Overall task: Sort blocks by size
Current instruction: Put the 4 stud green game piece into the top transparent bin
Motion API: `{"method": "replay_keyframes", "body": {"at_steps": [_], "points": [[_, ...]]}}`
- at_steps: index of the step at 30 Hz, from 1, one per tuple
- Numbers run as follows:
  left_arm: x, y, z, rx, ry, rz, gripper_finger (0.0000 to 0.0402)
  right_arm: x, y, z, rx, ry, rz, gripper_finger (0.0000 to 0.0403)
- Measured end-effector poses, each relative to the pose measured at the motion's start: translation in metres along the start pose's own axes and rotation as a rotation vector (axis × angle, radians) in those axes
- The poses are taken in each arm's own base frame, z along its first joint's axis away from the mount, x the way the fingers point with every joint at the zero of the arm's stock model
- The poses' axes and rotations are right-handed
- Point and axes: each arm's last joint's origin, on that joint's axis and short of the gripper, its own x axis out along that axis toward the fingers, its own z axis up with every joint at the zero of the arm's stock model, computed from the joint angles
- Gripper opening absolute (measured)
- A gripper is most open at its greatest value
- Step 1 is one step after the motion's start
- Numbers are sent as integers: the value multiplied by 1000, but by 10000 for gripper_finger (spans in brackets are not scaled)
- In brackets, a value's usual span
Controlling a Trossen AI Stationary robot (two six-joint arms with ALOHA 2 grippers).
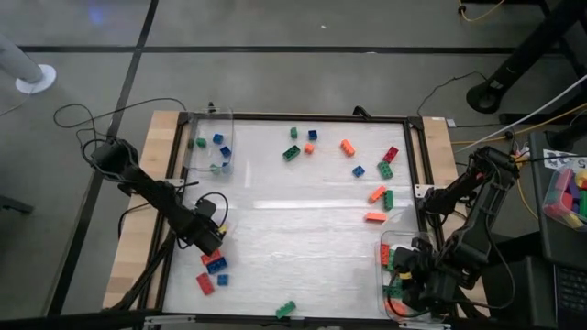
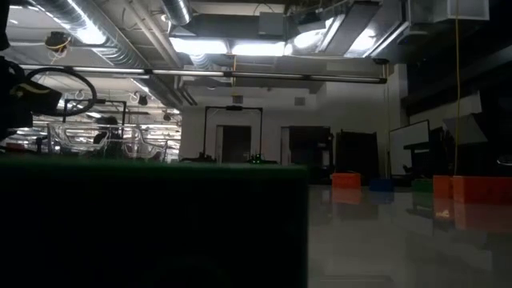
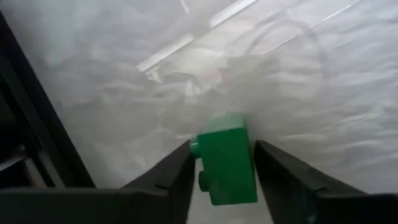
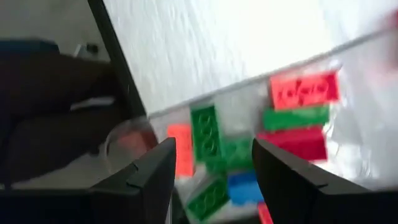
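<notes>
My left gripper (image 1: 213, 240) stands low over the table's left side, its fingers on either side of a small green block (image 3: 227, 165). In the high view the gripper hides this block. Red and blue blocks (image 1: 214, 264) lie just nearer than it. My right gripper (image 4: 212, 146) hangs open and holds nothing above a clear container (image 1: 396, 295) at the near right corner. Red, green, orange and blue blocks (image 4: 298, 115) lie inside that container. A second clear container (image 1: 209, 145) at the far left holds small green and blue blocks. My left gripper has the green block between its two fingers, one finger (image 3: 177, 168) against the studded side (image 3: 200, 163), the other against the opposite side (image 3: 252, 163). The fingers come from above, pointing steeply down. Whether the block's far end still rests on the table I cannot tell.
Loose blocks lie scattered over the far and right parts of the table: green (image 1: 292, 153), orange (image 1: 348, 147), red (image 1: 391, 154), orange (image 1: 375, 217). One green block (image 1: 286, 310) sits at the near edge and fills the low view's left. A black rail (image 1: 303, 117) frames the table.
</notes>
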Motion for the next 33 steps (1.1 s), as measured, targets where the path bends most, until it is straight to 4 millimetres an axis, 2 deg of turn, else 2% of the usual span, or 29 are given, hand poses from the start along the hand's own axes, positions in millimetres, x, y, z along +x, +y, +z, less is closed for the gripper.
{"method": "replay_keyframes", "body": {"at_steps": [4,8,10,16,21,28,33], "points": [[-1,0,1,-1,-12,-19,78,0,-1,4,-28,-131,-20,211],[-6,0,3,-5,-51,-81,75,-1,-1,8,-29,-281,-46,211],[-15,-4,6,-20,-92,-139,75,-1,-3,14,-16,-325,-67,211],[-52,-8,23,-51,-260,-326,75,2,-18,36,0,-300,-189,211],[-79,4,49,-90,-493,-420,83,4,-32,58,-63,-211,-277,211],[-91,40,92,-233,-753,-319,81,6,-47,88,-130,-154,-316,211],[-83,57,116,-271,-807,-157,98,7,-58,105,-132,-141,-341,211]]}}
